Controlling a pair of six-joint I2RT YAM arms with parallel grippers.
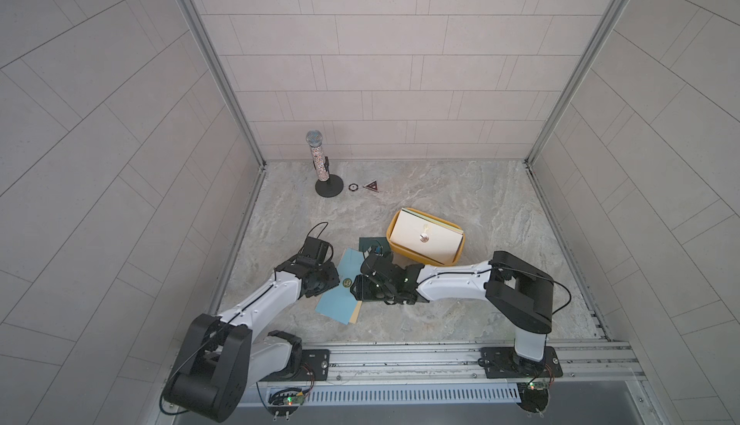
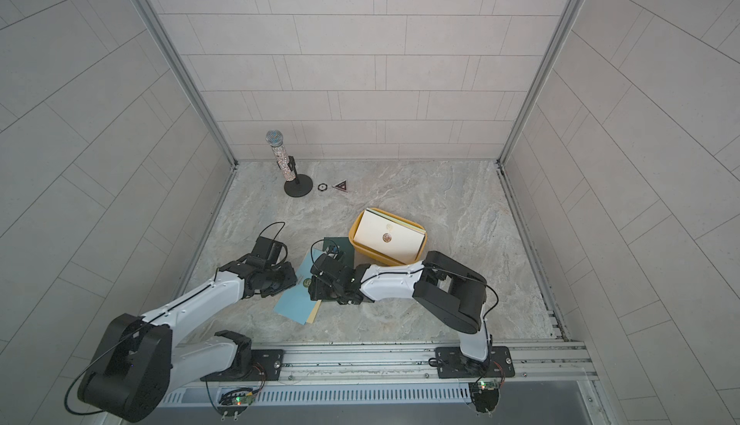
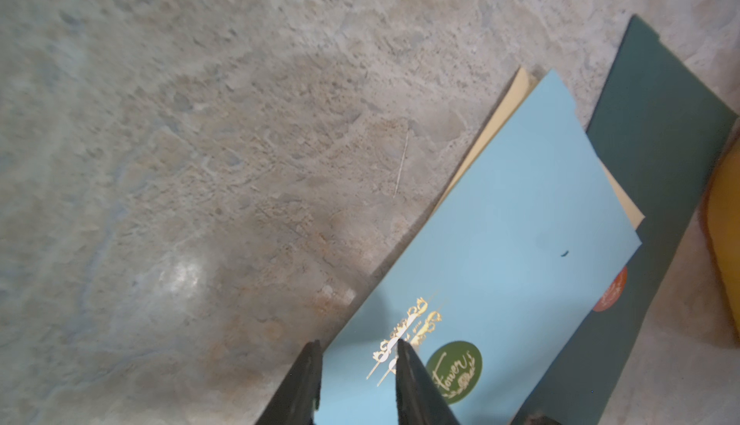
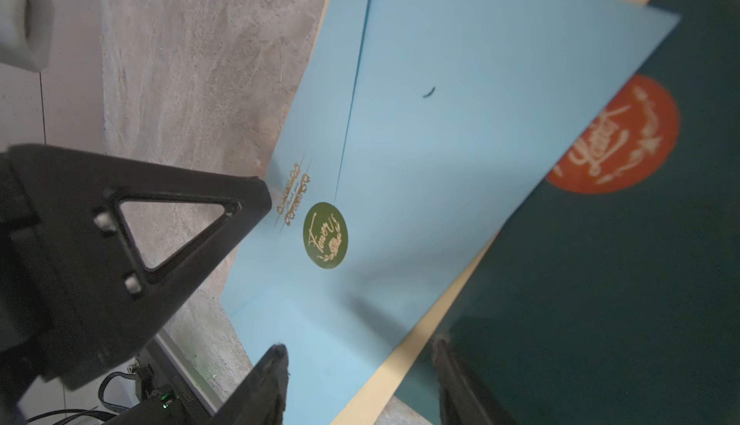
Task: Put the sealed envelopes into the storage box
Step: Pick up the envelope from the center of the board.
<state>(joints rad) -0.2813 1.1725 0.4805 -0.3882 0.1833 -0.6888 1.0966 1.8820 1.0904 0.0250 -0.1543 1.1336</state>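
- Left claw (image 3: 356, 351): jaws narrow but still apart, straddling a long edge of the blue envelope (image 3: 500, 242). One finger (image 3: 408, 375) lies over the gold print beside the green seal (image 3: 454, 373), the other over bare tabletop (image 3: 200, 142). It holds nothing.
- Right claw (image 4: 360, 357): jaws wide, holding nothing, low over the stack. One finger (image 4: 272, 383) is over the blue envelope and the other is at the edge of the green envelope (image 4: 600, 302). A strip of the cream envelope (image 4: 384, 379) shows between them.
- Stack: the blue envelope lies on top with the cream envelope beneath it. Both overlap the green envelope, whose red seal (image 4: 612, 134) is partly covered by the blue one.
- In both top views the stack lies flat between the two arms, with the green envelope just beside the box (image 1: 416, 258).
- Box: yellow, on the right arm's side of the stack. An ivory envelope (image 1: 424, 238) with a round seal lies uppermost in it, and the edges of others show behind.
- Far edge: microphone on stand (image 1: 318, 158), round badge (image 1: 352, 187) and triangular badge (image 1: 371, 186), well apart from the envelopes.
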